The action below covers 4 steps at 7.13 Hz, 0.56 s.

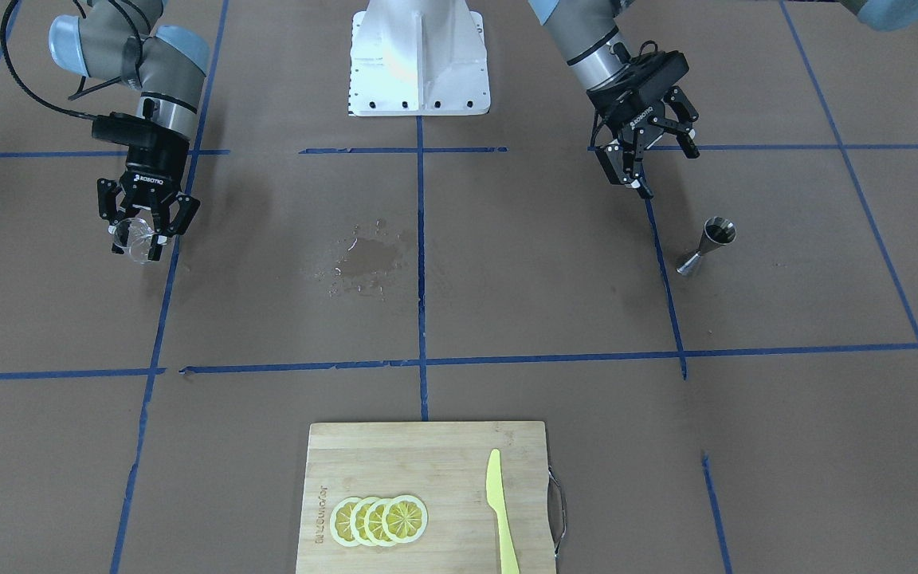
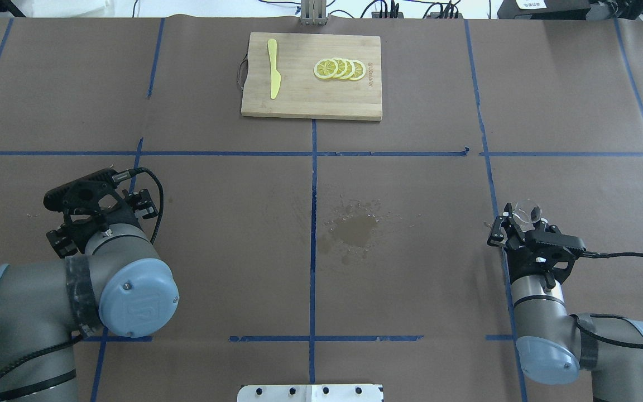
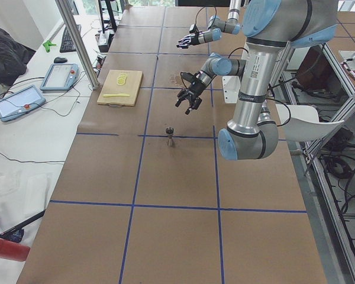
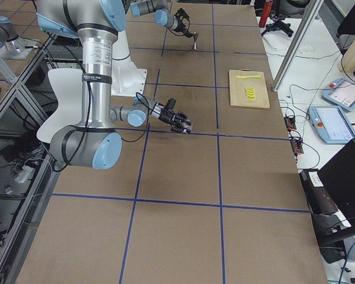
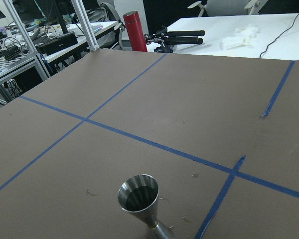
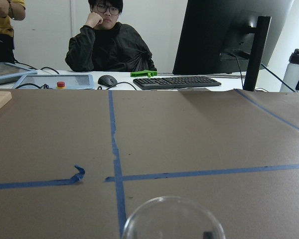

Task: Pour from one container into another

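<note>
Right gripper (image 1: 139, 243), frame left, grips the glass tumbler (image 1: 131, 236); left gripper (image 1: 666, 169), upper right, stands wide and empty; jigger (image 1: 710, 243) stands upright at frame right, below the left gripper, well apart from the tumbler; left arm is nearer.

The right wrist view shows only the rim of the glass tumbler (image 6: 172, 219); its lower edge cuts the rest. The left wrist view cuts the lower cone of the jigger (image 5: 139, 196). In the overhead view the left arm (image 2: 109, 268) covers it.
</note>
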Motion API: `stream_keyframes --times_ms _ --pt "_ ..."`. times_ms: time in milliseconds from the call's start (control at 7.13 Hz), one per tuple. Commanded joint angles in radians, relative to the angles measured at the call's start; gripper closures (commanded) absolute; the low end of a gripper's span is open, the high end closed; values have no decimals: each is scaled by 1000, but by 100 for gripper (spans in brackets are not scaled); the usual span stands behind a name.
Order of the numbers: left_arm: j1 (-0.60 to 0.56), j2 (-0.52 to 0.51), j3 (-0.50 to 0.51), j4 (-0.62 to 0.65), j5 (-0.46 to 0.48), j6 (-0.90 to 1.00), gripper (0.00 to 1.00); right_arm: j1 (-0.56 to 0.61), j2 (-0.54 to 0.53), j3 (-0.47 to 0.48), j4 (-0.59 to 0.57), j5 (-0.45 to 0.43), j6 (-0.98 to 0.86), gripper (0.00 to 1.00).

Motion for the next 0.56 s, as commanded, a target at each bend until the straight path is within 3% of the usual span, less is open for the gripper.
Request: stream_keyframes --times_ms 0,421 --pt "-57 -38 -52 10 -32 153 0 -25 0 -29 -2 -33 30 100" --pt "-100 -58 -59 8 -37 214 0 -43 1 -60 2 -48 67 99"
